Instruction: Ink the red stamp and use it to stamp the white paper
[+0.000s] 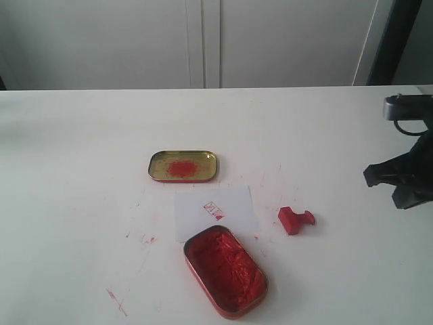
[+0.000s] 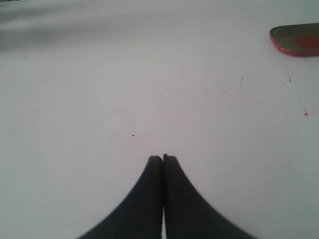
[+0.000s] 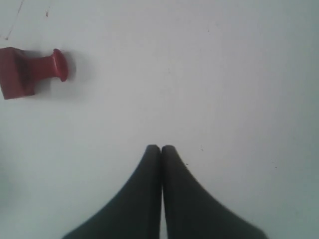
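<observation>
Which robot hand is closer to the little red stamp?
The right hand. It is shut, a little way from the red stamp, which lies on its side. The left hand is off over bare table; its camera sees only the edge of the gold lid, no stamp.

The red stamp [image 1: 295, 220], a small knobbed block, lies on its side just right of the white paper [image 1: 230, 210], which bears 1 red imprint [image 1: 213, 210].

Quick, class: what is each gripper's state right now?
Left gripper: closed, holding nothing.
Right gripper: closed, empty; the red stamp lies apart from it.
</observation>
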Robot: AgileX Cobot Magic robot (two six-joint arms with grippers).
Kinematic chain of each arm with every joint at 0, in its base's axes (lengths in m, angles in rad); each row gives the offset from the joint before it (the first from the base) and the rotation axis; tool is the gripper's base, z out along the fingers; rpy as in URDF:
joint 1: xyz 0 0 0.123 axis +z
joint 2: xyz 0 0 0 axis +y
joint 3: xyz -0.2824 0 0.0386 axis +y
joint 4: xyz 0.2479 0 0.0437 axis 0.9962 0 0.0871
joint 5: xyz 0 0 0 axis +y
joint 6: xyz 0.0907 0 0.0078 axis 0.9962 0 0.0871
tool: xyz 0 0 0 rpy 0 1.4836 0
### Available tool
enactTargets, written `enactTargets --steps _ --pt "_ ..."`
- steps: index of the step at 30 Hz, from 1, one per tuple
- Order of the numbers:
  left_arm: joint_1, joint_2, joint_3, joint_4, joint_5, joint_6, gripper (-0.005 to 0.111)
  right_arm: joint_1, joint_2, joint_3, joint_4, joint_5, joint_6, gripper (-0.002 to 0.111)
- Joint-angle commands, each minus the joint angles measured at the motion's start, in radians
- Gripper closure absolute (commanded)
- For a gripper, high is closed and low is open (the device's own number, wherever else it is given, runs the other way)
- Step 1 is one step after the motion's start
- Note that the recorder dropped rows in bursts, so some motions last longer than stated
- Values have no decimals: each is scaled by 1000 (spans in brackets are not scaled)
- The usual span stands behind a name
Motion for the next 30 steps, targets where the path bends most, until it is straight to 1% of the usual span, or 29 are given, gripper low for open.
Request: enactTargets --steps 1,5,23,30 --pt "0 -3 5 2 -1 -1 107 -7 -114 53 -23 -19 3 108" --pt "0 -3 5 2 -1 -1 107 -7 -254 102 -59 -36 21 108" --pt "0 -3 5 2 -1 -1 107 -7 -752 328 -59 -197 23 108" --pt "0 -3 5 2 -1 -1 107 -7 -958 395 -59 -202 23 108"
